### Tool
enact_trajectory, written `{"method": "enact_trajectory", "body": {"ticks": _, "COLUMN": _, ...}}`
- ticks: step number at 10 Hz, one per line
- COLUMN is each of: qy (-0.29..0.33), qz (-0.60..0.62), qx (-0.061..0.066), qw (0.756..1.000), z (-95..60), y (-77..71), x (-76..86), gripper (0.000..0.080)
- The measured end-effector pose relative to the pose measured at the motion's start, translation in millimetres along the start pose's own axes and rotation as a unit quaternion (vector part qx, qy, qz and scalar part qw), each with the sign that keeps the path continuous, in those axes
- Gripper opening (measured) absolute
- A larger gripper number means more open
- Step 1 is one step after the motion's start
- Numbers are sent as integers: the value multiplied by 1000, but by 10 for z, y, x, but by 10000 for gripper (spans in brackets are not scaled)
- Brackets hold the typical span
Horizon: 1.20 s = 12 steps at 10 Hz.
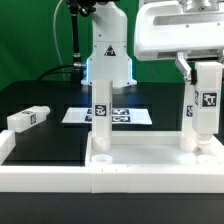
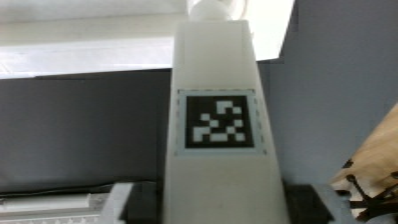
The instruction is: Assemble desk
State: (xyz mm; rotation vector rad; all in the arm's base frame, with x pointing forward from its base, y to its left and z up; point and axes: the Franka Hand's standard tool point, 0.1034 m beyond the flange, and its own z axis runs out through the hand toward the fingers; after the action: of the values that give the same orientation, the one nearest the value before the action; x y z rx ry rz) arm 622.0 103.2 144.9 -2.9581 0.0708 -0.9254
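Observation:
The white tabletop panel (image 1: pixel 150 158) lies flat at the front of the exterior view. A white leg (image 1: pixel 101 112) with a black-and-white tag stands upright at its left corner. At the right corner stands a second tagged leg (image 1: pixel 204 115), upright with its foot at the panel. My gripper (image 1: pixel 198 70) is shut on the upper part of a third leg, in front of this one. In the wrist view that leg (image 2: pixel 219 120) fills the middle, and my gripper (image 2: pixel 228 205) has a black pad pressed on each side of it. A fourth leg (image 1: pixel 28 118) lies loose on the black table, at the exterior view's left.
The marker board (image 1: pixel 120 116) lies flat behind the standing left leg, before the arm's white base (image 1: pixel 108 60). A low white border rail (image 1: pixel 40 176) runs along the front edge. A black cable hangs behind the base.

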Motion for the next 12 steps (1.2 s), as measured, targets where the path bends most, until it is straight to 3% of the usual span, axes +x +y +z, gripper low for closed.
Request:
{"method": "enact_trajectory", "body": {"ticks": 3, "qy": -3, "qz": -49, "qx": 2, "qw": 999, "z": 55, "y": -96, "x": -43, "gripper": 289}}
{"method": "enact_trajectory", "body": {"ticks": 12, "qy": 0, "qz": -77, "qx": -2, "qw": 997, "z": 166, "y": -103, "x": -87, "gripper": 289}}
